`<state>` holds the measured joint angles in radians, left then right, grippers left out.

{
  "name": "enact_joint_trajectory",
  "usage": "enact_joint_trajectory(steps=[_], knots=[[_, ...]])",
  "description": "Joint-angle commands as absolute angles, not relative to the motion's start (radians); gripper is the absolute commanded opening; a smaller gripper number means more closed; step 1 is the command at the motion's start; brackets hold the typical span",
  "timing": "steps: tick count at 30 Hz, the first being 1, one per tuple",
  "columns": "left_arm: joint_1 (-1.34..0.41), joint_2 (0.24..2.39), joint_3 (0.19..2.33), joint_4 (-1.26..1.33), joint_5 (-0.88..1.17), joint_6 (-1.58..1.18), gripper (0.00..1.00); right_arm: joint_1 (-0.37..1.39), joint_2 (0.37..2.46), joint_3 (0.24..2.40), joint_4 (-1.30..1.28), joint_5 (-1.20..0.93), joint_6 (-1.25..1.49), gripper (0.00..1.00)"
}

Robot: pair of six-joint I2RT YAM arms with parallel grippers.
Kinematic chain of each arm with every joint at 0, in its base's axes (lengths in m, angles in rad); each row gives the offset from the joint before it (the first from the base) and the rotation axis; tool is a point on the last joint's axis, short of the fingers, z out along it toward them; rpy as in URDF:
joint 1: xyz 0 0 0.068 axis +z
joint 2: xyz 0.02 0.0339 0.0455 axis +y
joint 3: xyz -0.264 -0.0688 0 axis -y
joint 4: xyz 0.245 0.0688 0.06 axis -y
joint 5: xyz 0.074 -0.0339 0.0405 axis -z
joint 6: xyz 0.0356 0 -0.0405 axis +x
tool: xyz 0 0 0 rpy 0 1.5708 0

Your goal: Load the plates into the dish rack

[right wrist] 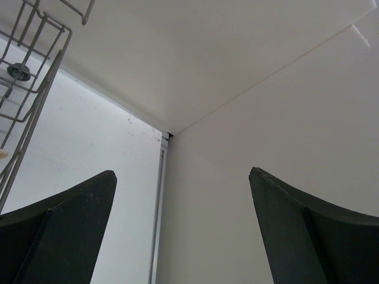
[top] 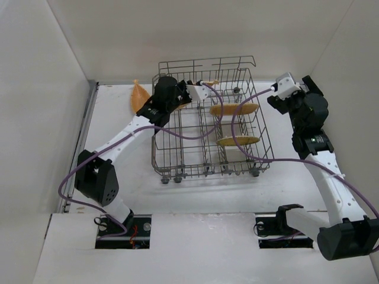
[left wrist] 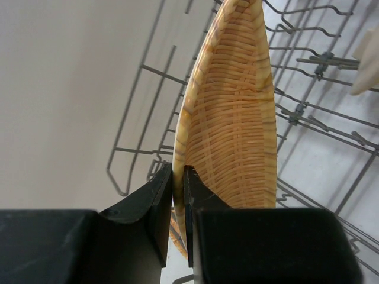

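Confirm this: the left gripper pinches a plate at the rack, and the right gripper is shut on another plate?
No. The right gripper is open and empty, as the right wrist view shows; the left gripper does pinch a plate at the dish rack.

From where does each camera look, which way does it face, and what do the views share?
Top external: above and behind, facing down on the rack; both arms show.
Left wrist: on the left arm, facing along its jaws, shut on a plate.
Right wrist: on the right arm, facing a wall corner; open jaws.
Shared: all show the rack.
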<state>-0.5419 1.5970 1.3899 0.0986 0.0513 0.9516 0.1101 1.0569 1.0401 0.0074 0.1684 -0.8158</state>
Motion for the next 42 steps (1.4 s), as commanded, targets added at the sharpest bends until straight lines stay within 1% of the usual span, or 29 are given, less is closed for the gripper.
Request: enact_joint_trajectory(steps=[1,15,27,33,42], knots=[[-0.553,1.582,1.384,0.178,0.081,0.966,0.02,0.100,1.023,1.078,0.032,0.189,-0.795,1.00],[-0.565,1.608,1.339,0.181,0.121,1.104,0.02,0.094,1.002,1.048,0.041,0.189,-0.792,1.00],[-0.561,1.638,1.299,0.239,0.146,1.203,0.02,0.090,1.008,1.045,0.041,0.189,-0.788,1.00],[-0.541,1.660,1.350,0.235,0.146,1.215,0.02,0.088,1.023,1.043,0.041,0.189,-0.787,1.00],[-0.530,1.651,1.443,0.163,0.153,1.252,0.02,0.093,1.069,1.060,0.063,0.184,-0.782,1.00]])
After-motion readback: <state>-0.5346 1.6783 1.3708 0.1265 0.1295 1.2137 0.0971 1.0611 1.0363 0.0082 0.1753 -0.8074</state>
